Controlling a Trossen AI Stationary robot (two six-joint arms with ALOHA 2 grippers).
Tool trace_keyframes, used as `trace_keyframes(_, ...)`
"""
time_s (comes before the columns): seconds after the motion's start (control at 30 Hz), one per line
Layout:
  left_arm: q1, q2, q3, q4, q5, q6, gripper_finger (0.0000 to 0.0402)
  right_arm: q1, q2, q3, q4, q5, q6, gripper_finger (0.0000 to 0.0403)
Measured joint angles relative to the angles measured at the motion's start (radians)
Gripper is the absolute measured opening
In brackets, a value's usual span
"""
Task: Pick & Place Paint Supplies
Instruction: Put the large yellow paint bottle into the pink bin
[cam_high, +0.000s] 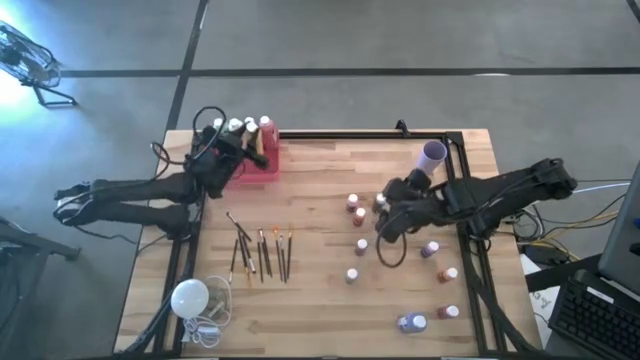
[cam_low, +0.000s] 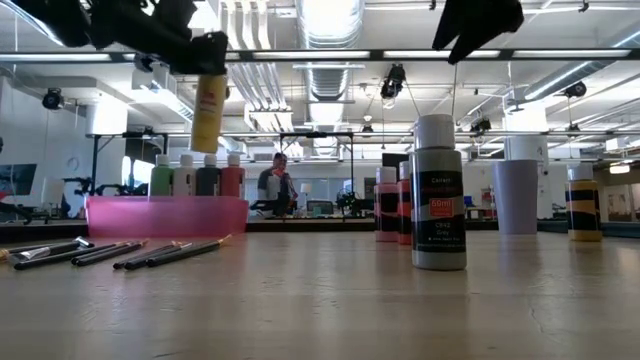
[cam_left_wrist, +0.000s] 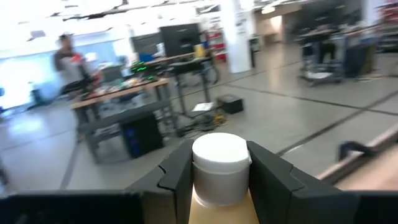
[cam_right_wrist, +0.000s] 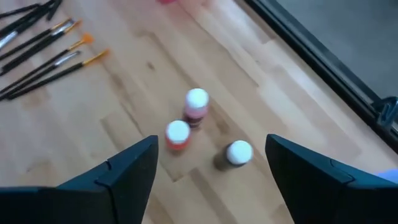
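The left gripper (cam_left_wrist: 219, 180) is holding a yellow bottle (cam_low: 209, 104) clenched between its jaws, hanging above the pink tray (cam_low: 166, 215) at the counter's (cam_high: 320, 200) far left. Four bottles (cam_low: 195, 175) are standing in the tray. The right gripper (cam_right_wrist: 210, 177) is hovering, jaws released, over three small bottles (cam_right_wrist: 196, 127). Brushes (cam_high: 262, 252) are lying near the counter's front, and other bottles (cam_high: 432, 290) are standing scattered on the right.

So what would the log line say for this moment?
left gripper: shut on yellow bottle, above pink tray | right gripper: open over bottles | brushes: untouched
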Motion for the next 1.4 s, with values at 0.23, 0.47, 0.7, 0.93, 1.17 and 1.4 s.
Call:
trace_keyframes(0.23, 0.136, 0.000, -0.063, 0.055, -0.010, -0.045, 0.0127, -0.029, -0.078, -0.112, 0.100, 0.002, -0.028, 0.0266)
trace_keyframes(0.47, 0.227, 0.000, -0.144, 0.116, -0.023, -0.108, 0.0127, -0.029, -0.099, -0.178, 0.179, -0.012, -0.064, 0.0248)
trace_keyframes(0.7, 0.252, 0.000, -0.217, 0.147, -0.106, -0.155, 0.0127, -0.029, -0.102, -0.205, 0.182, -0.013, -0.060, 0.0234)
trace_keyframes(0.93, 0.269, 0.000, -0.307, 0.248, -0.149, -0.205, 0.0127, -0.029, -0.102, -0.197, 0.197, -0.013, -0.063, 0.0224)
trace_keyframes(1.17, 0.275, 0.000, -0.436, 0.450, -0.149, -0.224, 0.0127, -0.029, -0.102, -0.198, 0.209, -0.013, -0.073, 0.0230)
trace_keyframes(1.4, 0.279, 0.012, -0.472, 0.475, -0.142, -0.222, 0.0127, -0.029, -0.102, -0.196, 0.217, -0.013, -0.076, 0.0245)
